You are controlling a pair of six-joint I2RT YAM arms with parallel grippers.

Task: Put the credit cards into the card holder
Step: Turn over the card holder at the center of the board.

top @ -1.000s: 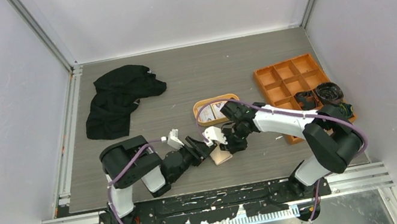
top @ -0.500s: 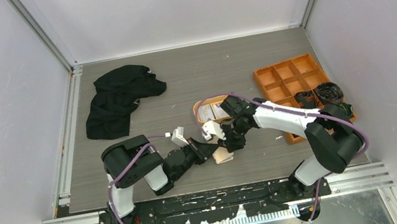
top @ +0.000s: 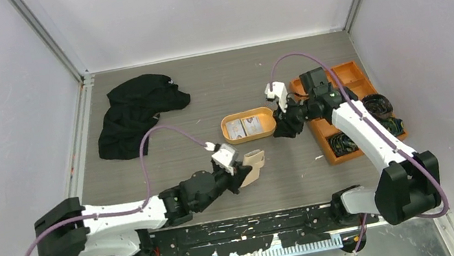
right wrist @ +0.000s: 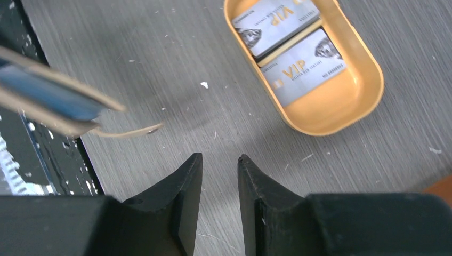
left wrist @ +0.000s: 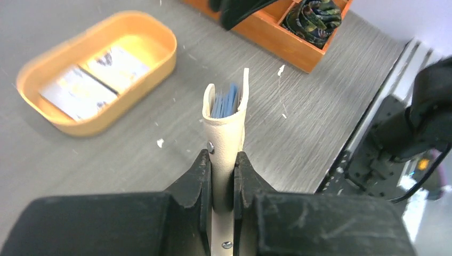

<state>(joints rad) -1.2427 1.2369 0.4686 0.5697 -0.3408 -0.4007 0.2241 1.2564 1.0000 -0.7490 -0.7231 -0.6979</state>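
The beige card holder (left wrist: pixel 226 125) stands upright over the table with its top ajar, blue-grey pockets showing inside. My left gripper (left wrist: pixel 221 157) is shut on its lower part (top: pixel 242 173). The holder (top: pixel 255 163) hangs in front of the orange oval tray (top: pixel 225 130). Two pale credit cards (right wrist: pixel 304 66) with gold print lie side by side in that tray (right wrist: pixel 368 96). My right gripper (right wrist: pixel 219 158) is open with nothing between its fingers. It hovers at the tray's right end (top: pixel 281 133). The holder's edge (right wrist: pixel 48 101) shows blurred at the left of the right wrist view.
An orange compartmented box (top: pixel 329 86) stands at the right, with dark coiled items (top: pixel 374 107) in its near compartments. A black cloth (top: pixel 134 112) lies bunched at the back left. White crumbs dot the grey table.
My left gripper closed on the card holder and lifted it while that arm stretched out. The right gripper let go of the holder, opened, and moved back-right to the tray's end.
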